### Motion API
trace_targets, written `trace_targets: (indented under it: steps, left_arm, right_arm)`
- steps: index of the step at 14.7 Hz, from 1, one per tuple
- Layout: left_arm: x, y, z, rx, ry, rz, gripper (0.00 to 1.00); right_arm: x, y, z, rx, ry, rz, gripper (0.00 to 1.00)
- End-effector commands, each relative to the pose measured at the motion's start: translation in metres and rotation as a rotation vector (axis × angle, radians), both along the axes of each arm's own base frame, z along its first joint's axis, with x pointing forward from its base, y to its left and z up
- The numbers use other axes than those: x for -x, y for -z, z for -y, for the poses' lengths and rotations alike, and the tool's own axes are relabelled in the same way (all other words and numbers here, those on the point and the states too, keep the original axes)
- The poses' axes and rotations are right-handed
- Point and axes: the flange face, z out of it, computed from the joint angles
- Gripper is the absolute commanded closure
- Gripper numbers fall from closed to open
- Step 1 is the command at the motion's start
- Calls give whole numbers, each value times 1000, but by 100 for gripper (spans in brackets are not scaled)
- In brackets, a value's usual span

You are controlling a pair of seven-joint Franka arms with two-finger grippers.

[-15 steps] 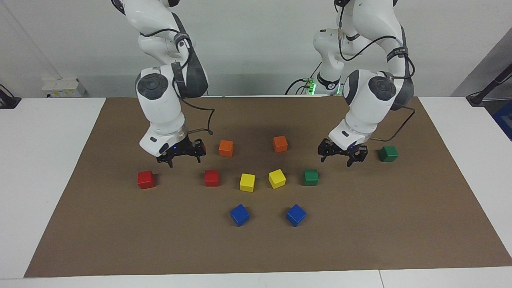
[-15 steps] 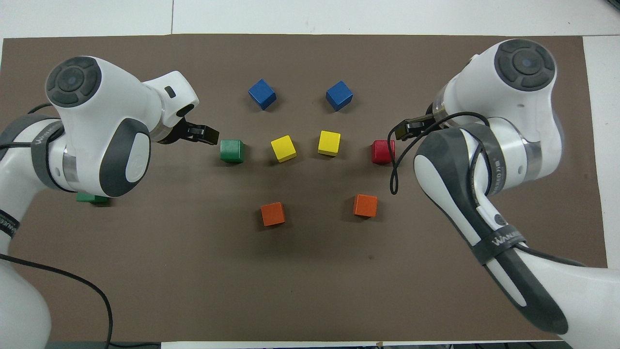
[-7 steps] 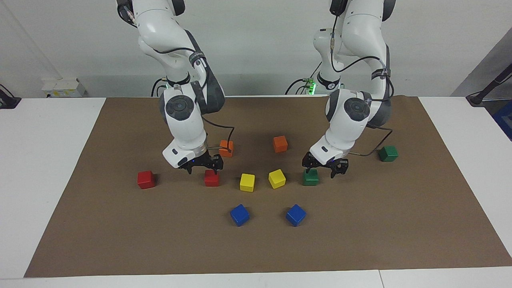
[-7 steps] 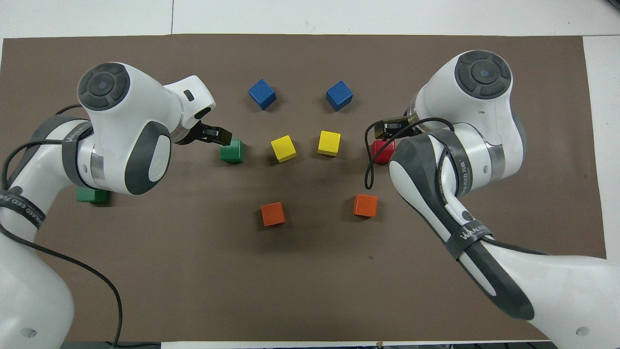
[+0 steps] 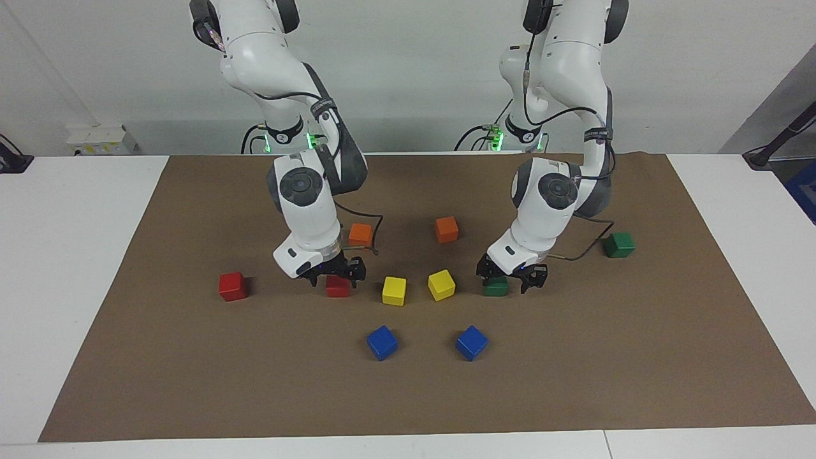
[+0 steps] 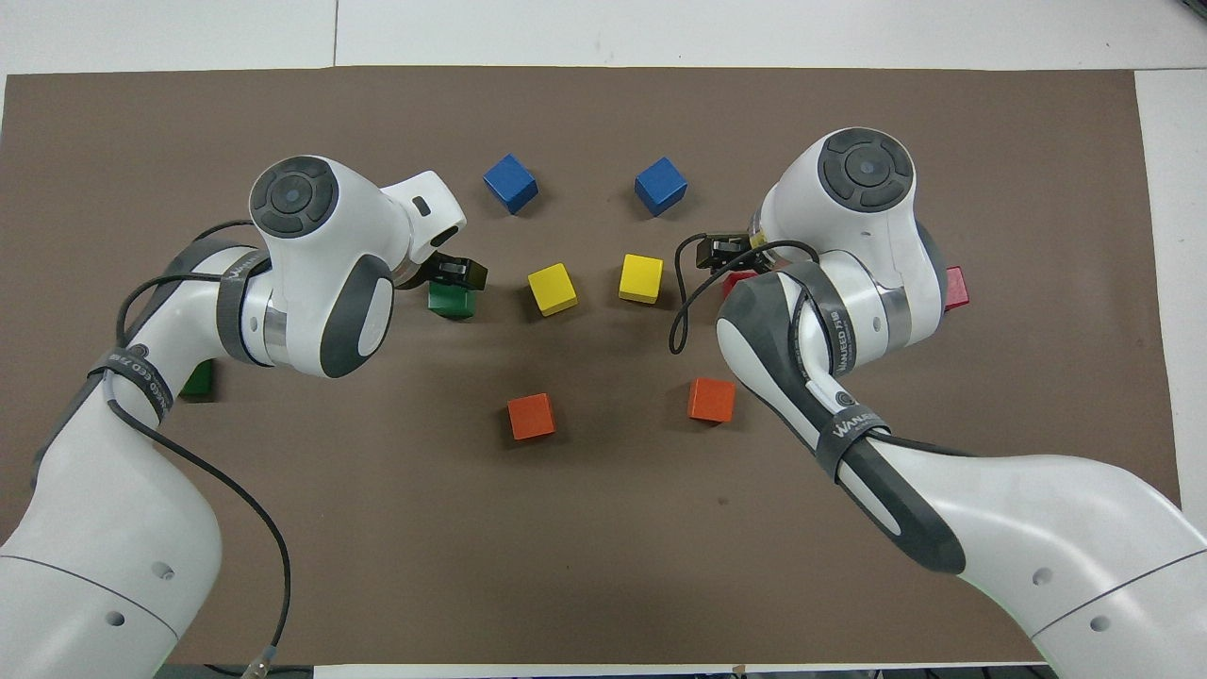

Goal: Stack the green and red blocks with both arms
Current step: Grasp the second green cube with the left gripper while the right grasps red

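My left gripper is open and low, its fingers still above a dark green block that sits on the brown mat. In the overhead view the left gripper covers part of that green block. My right gripper is open and low over a red block, fingers still above it. The overhead view shows only a sliver of this red block. The second red block lies toward the right arm's end. The second green block lies toward the left arm's end.
Two yellow cubes lie between the two blocks under the grippers. Two orange cubes lie nearer to the robots, two blue cubes farther. The brown mat covers the white table.
Both arms swung inward toward the table's middle and came down. The left gripper went from beside the green block to above it, and the right gripper likewise to the red block.
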Motion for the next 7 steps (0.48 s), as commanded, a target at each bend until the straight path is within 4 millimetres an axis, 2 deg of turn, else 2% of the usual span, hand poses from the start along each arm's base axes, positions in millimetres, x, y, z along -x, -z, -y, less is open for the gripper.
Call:
trace_targets:
  steps: [1, 7]
  left_arm:
    - [7, 12, 0, 1, -18, 14, 0]
    - [12, 16, 6, -2, -17, 7, 0]
  right_arm:
    - [5, 13, 0, -1, 19, 17, 0]
    - [21, 28, 6, 9, -4, 2, 0]
